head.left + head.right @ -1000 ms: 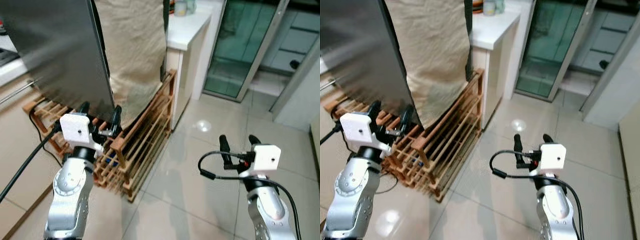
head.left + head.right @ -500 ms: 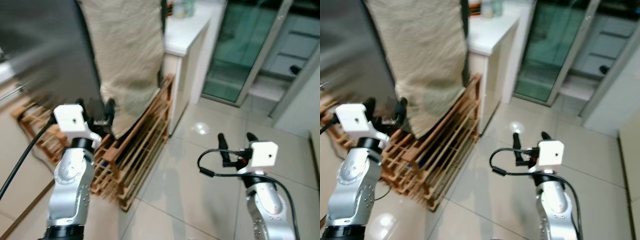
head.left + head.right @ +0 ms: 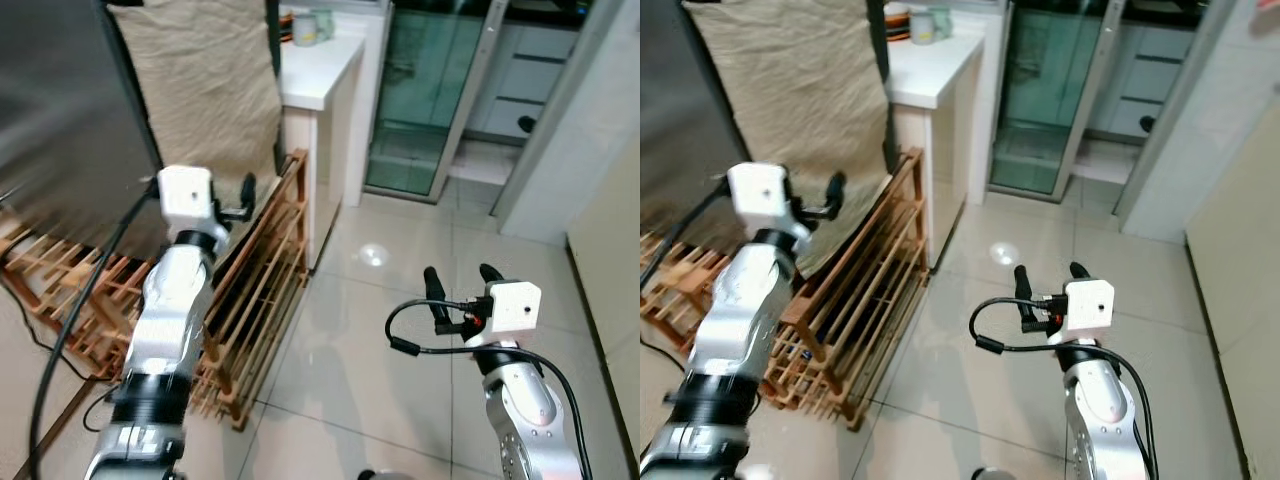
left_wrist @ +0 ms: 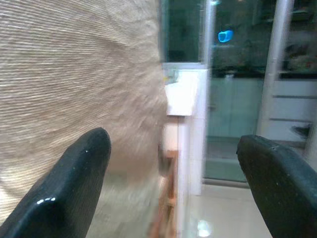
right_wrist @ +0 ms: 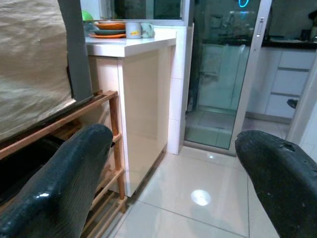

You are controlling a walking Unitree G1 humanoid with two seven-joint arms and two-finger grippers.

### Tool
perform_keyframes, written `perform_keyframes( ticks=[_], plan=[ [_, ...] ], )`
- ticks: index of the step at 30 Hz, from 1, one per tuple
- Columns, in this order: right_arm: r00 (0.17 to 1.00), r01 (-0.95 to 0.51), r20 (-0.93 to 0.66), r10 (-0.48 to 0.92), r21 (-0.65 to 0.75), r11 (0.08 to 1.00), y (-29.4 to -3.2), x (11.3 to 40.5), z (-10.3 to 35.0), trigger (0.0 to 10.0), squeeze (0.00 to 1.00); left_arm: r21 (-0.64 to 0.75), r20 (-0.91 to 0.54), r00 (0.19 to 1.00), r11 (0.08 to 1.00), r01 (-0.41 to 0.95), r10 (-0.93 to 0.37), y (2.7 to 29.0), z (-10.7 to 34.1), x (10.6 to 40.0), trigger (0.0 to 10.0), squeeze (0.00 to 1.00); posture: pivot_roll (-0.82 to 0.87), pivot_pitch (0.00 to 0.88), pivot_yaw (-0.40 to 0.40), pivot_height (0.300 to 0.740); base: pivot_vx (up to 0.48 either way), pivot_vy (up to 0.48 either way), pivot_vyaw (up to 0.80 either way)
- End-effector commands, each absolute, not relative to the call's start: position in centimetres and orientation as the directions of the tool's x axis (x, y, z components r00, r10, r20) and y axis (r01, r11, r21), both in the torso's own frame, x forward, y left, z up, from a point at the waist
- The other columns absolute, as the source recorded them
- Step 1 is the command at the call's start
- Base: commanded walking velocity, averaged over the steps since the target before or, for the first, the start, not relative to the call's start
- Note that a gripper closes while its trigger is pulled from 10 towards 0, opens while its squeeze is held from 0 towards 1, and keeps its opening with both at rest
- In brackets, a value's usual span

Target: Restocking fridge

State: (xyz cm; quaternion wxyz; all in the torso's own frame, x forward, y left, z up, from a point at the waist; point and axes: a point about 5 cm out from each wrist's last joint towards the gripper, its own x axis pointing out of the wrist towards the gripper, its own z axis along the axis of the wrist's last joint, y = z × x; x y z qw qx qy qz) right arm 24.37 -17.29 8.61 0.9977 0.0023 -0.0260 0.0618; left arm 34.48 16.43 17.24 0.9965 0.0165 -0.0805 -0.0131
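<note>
The jaws of both grippers stand spread, pinching nothing. The left gripper (image 3: pixel 225 195) is raised beside the wooden rack (image 3: pixel 255 285), right in front of the beige cloth (image 3: pixel 195 95) that hangs over the rack's top edge; in the left wrist view its fingers (image 4: pixel 74 183) frame the cloth's weave and the white desk (image 4: pixel 183 94) beyond. The right gripper (image 3: pixel 458 283) hovers over the glossy tiled floor (image 3: pixel 370 330), well apart from the rack, on the side away from the cloth, with a black cable (image 3: pixel 420 335) looping under it. The fridge (image 3: pixel 60 110) shows as a dark steel panel just beside the cloth, on the far side of the rack from the right gripper; whether the panel is a door or a side wall cannot be told. The desk rises just behind the rack and carries cups (image 3: pixel 312 25) and plates (image 5: pixel 101 29) on its top. Past the desk, farther from the rack, a glass sliding door (image 3: pixel 430 90) stands in a pale frame. The rack's slats run in raised tiers above the floor.
</note>
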Motion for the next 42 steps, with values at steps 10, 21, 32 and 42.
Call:
perform_keyframes(
  ticks=[10, 21, 32, 42],
  plan=[
    [0.991, -0.116, 0.069, 0.116, 0.001, 0.993, -17.6, 23.8, 9.0, 10.0, 0.00, 0.013, 0.149, 0.987, 0.998, 0.057, -0.058, 19.4, 13.0, 27.8, 10.0, 0.00, -0.10, 0.000, 0.037, 0.740, 0.000, 0.000, 0.00],
    [0.996, -0.040, 0.081, 0.038, 0.015, 0.999, -18.9, 21.8, 9.8, 10.0, 0.00, 0.154, 0.146, 0.989, 0.988, -0.010, -0.013, 20.4, 12.6, 22.0, 10.0, 0.00, -0.08, 0.000, 0.022, 0.740, 0.000, 0.000, 0.00],
    [0.993, -0.065, 0.093, 0.065, -0.006, 0.998, -18.4, 22.5, 10.1, 10.0, 0.00, 0.009, 0.149, 0.982, 0.993, -0.118, 0.115, 21.7, 11.1, 21.4, 10.0, 0.00, -0.07, 0.000, 0.002, 0.740, 0.105, 0.000, 0.00],
    [0.991, -0.085, 0.108, 0.085, -0.005, 0.996, -18.0, 23.1, 10.9, 10.0, 0.00, -0.020, 0.161, 0.977, 0.990, -0.139, 0.140, 20.6, 12.6, 22.8, 10.0, 0.00, -0.07, 0.000, 0.005, 0.740, 0.438, 0.000, 0.00]
  ],
)
